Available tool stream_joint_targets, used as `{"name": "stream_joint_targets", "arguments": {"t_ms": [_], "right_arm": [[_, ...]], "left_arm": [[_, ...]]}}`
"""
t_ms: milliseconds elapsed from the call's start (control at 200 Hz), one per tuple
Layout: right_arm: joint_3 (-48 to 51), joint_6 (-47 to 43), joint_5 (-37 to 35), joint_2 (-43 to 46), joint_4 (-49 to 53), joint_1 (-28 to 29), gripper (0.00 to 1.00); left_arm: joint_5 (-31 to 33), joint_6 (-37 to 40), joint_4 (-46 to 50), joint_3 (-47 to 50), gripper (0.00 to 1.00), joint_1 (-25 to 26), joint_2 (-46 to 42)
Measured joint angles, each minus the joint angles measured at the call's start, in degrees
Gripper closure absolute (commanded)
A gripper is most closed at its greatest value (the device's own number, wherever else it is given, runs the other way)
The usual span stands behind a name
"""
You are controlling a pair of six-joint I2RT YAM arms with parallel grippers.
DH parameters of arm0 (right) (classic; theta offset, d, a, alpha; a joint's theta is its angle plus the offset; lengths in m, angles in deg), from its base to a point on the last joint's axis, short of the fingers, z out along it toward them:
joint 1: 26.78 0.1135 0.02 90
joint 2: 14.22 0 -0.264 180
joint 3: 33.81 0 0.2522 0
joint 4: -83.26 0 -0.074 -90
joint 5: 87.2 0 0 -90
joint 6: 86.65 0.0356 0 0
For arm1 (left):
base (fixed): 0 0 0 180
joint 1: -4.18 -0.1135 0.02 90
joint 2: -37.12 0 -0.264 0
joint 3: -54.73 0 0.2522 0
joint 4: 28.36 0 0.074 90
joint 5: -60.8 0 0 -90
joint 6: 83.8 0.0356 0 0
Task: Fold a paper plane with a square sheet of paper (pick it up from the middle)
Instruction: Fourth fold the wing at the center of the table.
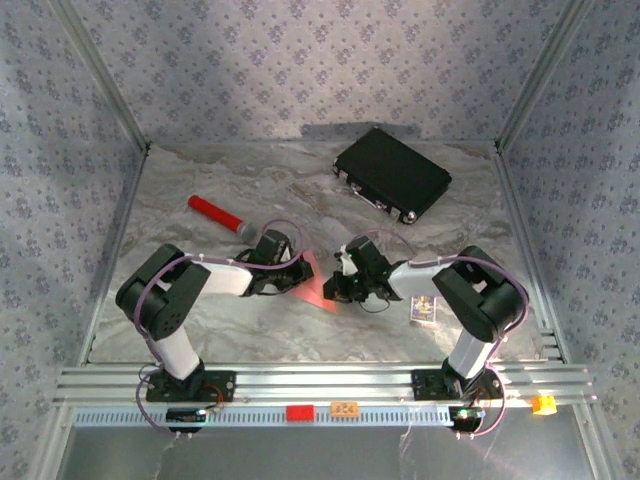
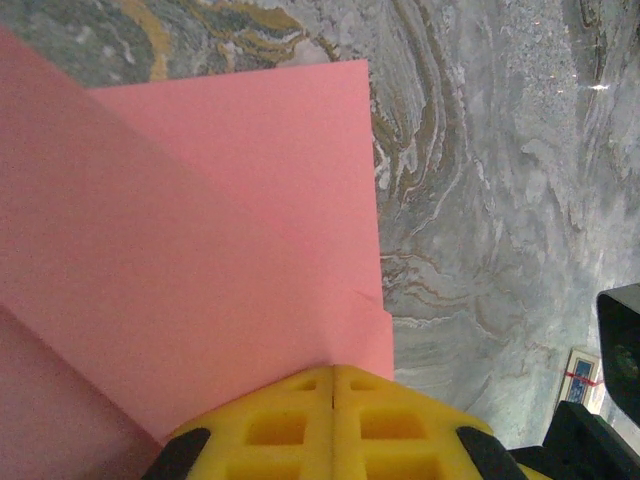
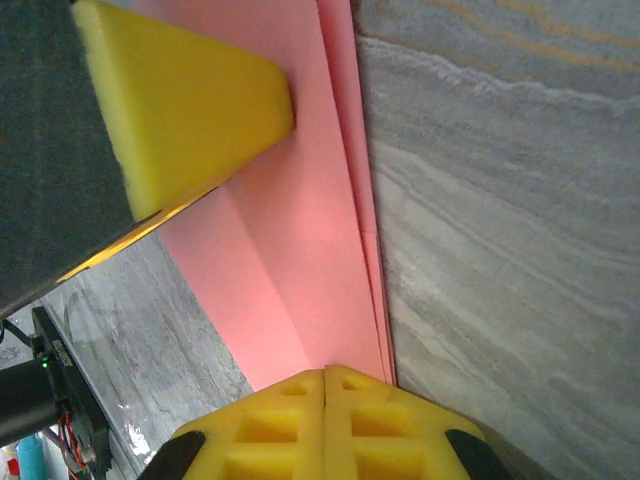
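Observation:
The salmon-pink sheet of paper point(image 1: 318, 287) lies on the marble table between my two grippers, folded into several layers. The left wrist view has it point(image 2: 200, 250) spreading away from the tips, with a stepped layered edge on the right. From the right wrist it point(image 3: 300, 250) is a narrowing strip with a crease and stacked edges. My left gripper point(image 1: 303, 272) point(image 2: 333, 368) is shut, its tips resting on the paper. My right gripper point(image 1: 336, 290) point(image 3: 327, 370) is shut too, tips down on the paper's other end. One yellow finger point(image 3: 200, 100) of the left gripper touches the paper.
A black case point(image 1: 392, 174) lies at the back right. A red cylinder with a grey cap point(image 1: 222, 217) lies at the left, behind the left arm. A small printed card point(image 1: 425, 311) point(image 2: 583, 378) sits beside the right arm. Patterned walls enclose the table.

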Motion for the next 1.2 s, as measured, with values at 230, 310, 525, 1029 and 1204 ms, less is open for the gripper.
{"name": "stream_joint_targets", "arguments": {"t_ms": [230,310,525,1029,1204], "right_arm": [[0.68,1.31,-0.17,0.22,-1.11,0.0,1.0],[0.68,1.57,-0.24,0.28,-1.09,0.0,1.0],[0.72,2.36,-0.26,0.31,-1.09,0.0,1.0],[0.98,2.4,-0.37,0.39,-1.25,0.04,1.0],[1.01,2.38,-0.63,0.44,-1.22,0.15,1.0]], "left_arm": [[-0.09,3.15,7.52,-3.37,0.89,0.0,-2.32],[-0.09,3.37,8.41,-3.8,0.91,0.09,-4.24],[-0.11,1.68,8.52,-3.23,0.95,3.13,-6.05],[0.44,-3.45,4.0,-0.35,0.98,5.31,-1.07],[0.35,-3.21,5.77,-1.27,0.98,5.11,-1.07]]}}
